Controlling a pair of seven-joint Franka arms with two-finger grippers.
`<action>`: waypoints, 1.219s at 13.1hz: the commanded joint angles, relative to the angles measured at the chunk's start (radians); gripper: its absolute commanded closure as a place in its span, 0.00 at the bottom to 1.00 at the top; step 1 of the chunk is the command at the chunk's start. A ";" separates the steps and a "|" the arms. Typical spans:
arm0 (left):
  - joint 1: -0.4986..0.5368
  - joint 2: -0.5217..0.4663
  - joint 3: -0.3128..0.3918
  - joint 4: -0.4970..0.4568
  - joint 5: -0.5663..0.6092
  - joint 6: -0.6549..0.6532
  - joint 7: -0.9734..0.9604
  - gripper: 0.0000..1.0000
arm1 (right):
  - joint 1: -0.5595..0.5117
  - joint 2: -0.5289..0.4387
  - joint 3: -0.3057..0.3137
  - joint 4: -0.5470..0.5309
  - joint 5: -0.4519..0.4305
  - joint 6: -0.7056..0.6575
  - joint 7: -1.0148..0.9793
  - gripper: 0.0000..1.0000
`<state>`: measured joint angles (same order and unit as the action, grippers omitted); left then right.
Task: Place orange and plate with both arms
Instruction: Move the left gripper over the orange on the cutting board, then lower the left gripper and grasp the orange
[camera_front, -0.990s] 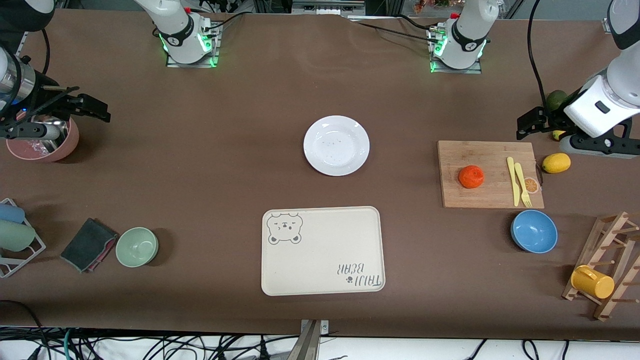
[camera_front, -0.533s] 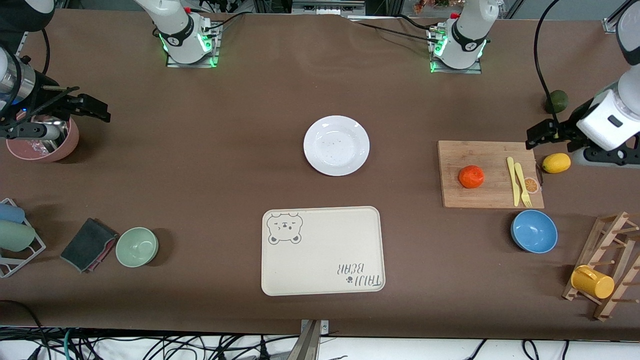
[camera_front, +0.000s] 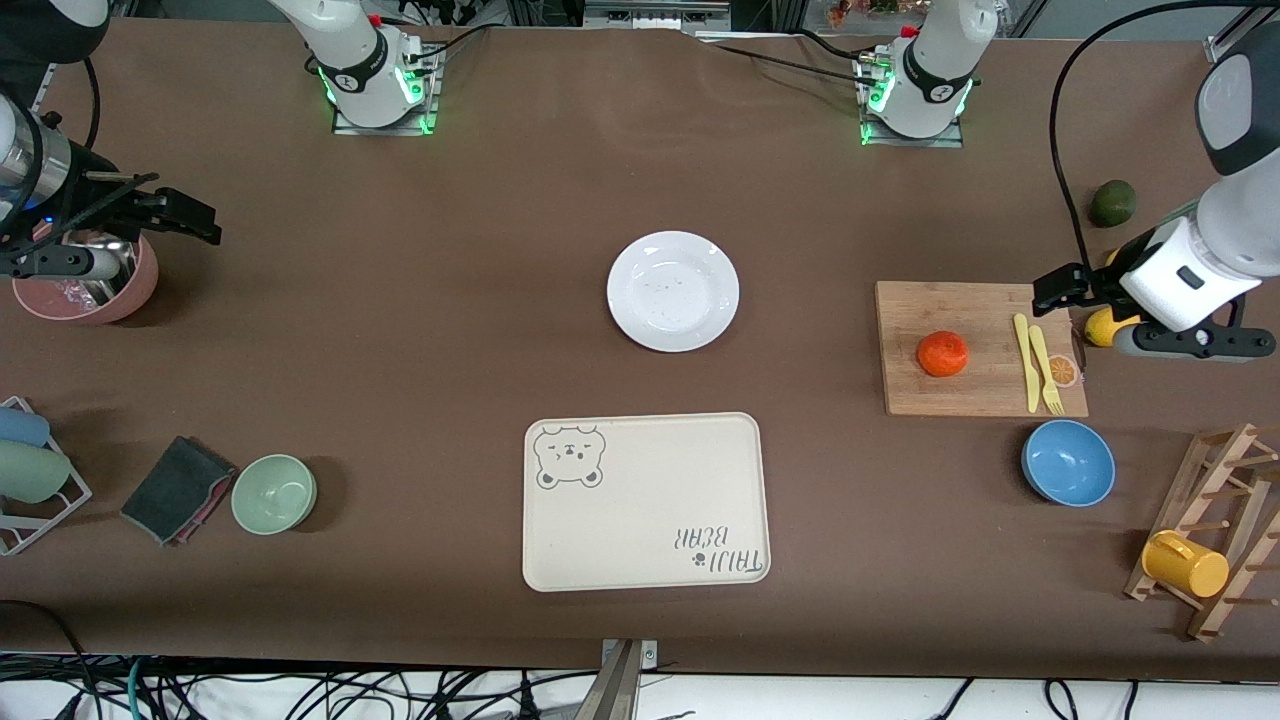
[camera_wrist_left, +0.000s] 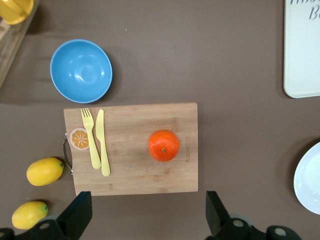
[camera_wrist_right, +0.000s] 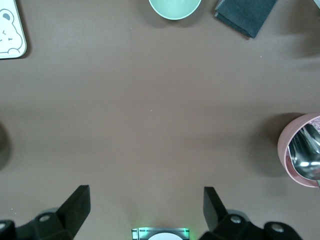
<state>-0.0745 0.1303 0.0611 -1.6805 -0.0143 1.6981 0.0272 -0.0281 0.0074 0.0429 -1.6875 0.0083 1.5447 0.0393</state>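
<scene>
The tabletop (camera_front: 450, 330) carries a cream tray (camera_front: 645, 500), then the plate (camera_front: 672, 291), bare and well apart from both sets of fingers. The orange (camera_wrist_left: 164, 145) sits on a cutting board (camera_wrist_left: 131, 148). The left gripper (camera_wrist_left: 145, 215) hangs spread wide over the board's edge, likely lining up a grasp. The right gripper (camera_wrist_right: 145, 212), released and empty, waits by a pink cup (camera_wrist_right: 300, 150).

Left gripper (camera_front: 1052, 290) hangs in the air at the left arm's end of the table, jaws spread wide and empty. Right gripper (camera_front: 190, 218) waits at the right arm's end, likewise spread and empty.
</scene>
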 joint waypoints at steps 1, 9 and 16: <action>0.007 0.002 -0.006 -0.063 0.024 0.024 -0.006 0.00 | -0.006 0.003 0.003 0.012 0.016 -0.005 0.008 0.00; 0.009 0.057 -0.006 -0.385 0.024 0.429 -0.013 0.00 | -0.006 0.003 0.003 0.012 0.016 -0.005 0.008 0.00; 0.001 0.190 -0.007 -0.444 0.011 0.580 -0.013 0.00 | -0.006 0.003 0.003 0.012 0.016 -0.005 0.008 0.00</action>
<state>-0.0735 0.3005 0.0603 -2.1250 -0.0138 2.2566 0.0253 -0.0281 0.0074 0.0429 -1.6875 0.0083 1.5447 0.0393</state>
